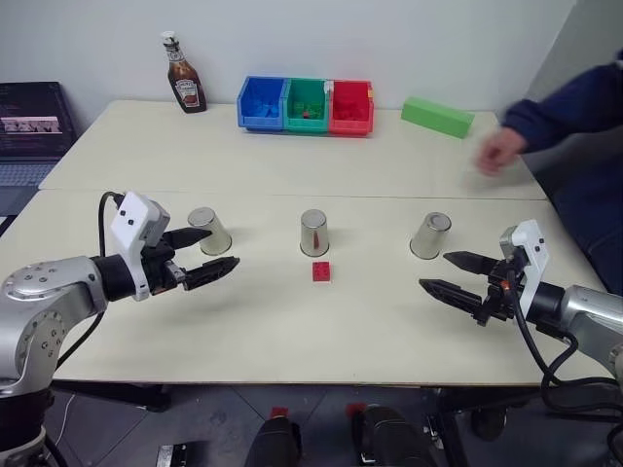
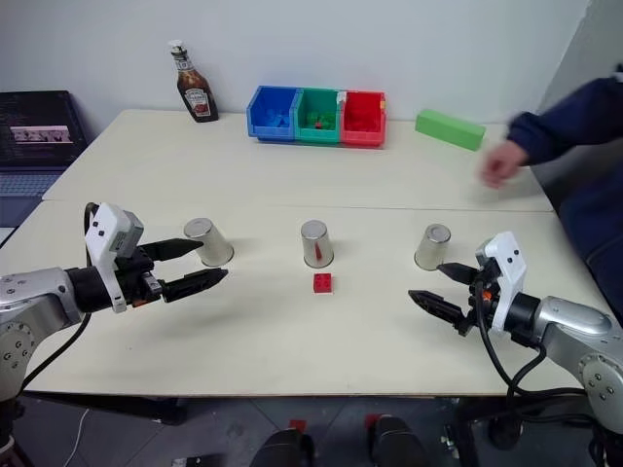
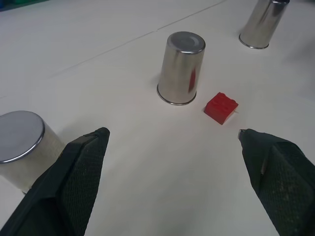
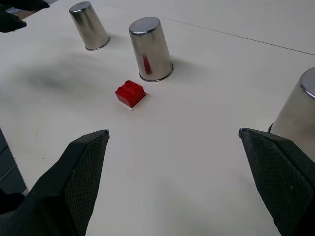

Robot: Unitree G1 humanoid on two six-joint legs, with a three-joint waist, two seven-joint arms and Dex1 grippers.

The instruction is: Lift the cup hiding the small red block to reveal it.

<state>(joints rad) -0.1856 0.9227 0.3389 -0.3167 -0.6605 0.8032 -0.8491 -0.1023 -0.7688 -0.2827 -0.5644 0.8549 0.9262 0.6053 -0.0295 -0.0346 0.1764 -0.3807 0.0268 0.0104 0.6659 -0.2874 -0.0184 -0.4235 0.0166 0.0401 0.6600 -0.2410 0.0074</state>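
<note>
Two black-fingered grippers hover low over the pale table [image 1: 292, 331], both with fingers spread wide and holding nothing. The left gripper [image 1: 204, 251] points inward, just beside the left shiny silver metal cup [image 1: 210, 231], which stands upside down. The right gripper [image 1: 456, 274] points inward too, near the right upturned silver cup [image 1: 429, 235] and apart from it. Between them the middle upturned silver cup [image 1: 313, 233] stands on the table, and the small red studded block [image 1: 321, 271] lies uncovered just in front of it, close to its rim but not touching; the cup's side mirrors a streak of red. Further back along the wall stand a brown sauce bottle [image 1: 183, 76], a row of blue, green and red plastic bins [image 1: 305, 105] and a long green block [image 1: 437, 116]. At the far right edge, a person's hand [image 1: 498, 150] in a dark blue sleeve [image 1: 569, 102] hangs above the table. A dark laptop [image 1: 29, 122] sits at the left.
</note>
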